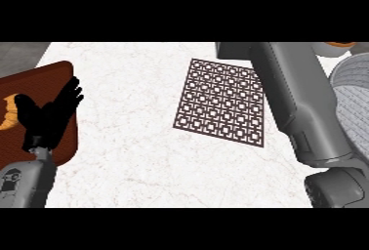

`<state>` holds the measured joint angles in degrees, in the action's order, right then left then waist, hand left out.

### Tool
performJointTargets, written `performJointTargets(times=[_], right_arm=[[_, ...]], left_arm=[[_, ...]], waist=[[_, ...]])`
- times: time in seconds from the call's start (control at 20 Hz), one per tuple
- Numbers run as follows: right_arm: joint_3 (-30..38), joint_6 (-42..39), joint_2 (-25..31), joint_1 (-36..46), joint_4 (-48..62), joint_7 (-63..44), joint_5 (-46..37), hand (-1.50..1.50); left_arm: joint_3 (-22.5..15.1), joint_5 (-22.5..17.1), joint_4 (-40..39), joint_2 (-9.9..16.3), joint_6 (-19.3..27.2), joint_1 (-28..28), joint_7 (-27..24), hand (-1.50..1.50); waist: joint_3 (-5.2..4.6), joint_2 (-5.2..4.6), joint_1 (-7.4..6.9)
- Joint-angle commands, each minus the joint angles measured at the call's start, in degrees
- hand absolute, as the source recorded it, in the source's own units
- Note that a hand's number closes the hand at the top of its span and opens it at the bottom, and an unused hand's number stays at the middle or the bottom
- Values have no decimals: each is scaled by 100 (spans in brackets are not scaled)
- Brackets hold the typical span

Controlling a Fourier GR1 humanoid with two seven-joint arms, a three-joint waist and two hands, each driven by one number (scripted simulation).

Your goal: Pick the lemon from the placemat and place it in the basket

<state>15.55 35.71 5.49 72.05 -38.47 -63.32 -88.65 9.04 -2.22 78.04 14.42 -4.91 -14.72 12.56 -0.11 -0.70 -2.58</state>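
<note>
The placemat (222, 101) is a dark lattice-patterned sheet lying on the white marble counter, right of centre; no lemon shows on it. A grey woven basket (355, 100) sits at the right edge, partly hidden by my right forearm (292, 105). That forearm runs from the lower right up along the placemat's right side and leaves the picture at the top, so my right hand is out of sight. My left hand (45, 119) rests open at the left, fingers up, over a brown board. I see no lemon anywhere.
A brown wooden board (39, 78) lies at the left edge with an orange-brown pastry-like piece (9, 116) on it. A small orange object (340, 44) peeks in at the top right corner. Bare marble (130, 146) spans the middle.
</note>
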Motion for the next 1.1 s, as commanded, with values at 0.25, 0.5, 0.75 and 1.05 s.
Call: performJointTargets(times=[0.25,0.5,0.75,1.05], right_arm=[[550,-66,889,699,768,-927,-640,150],[590,-400,1198,492,952,-1246,-1152,150],[867,-324,1504,248,805,-1025,-1065,150],[1111,-235,1600,-562,494,-330,-682,150]], left_arm=[[-38,62,-35,-78,120,-172,130,0],[102,-66,161,50,72,-126,326,0],[201,-103,159,137,-53,203,73,0],[83,-3,318,-7,90,222,210,0]], waist=[[4,-14,77],[6,30,128],[8,62,185],[12,86,252]])
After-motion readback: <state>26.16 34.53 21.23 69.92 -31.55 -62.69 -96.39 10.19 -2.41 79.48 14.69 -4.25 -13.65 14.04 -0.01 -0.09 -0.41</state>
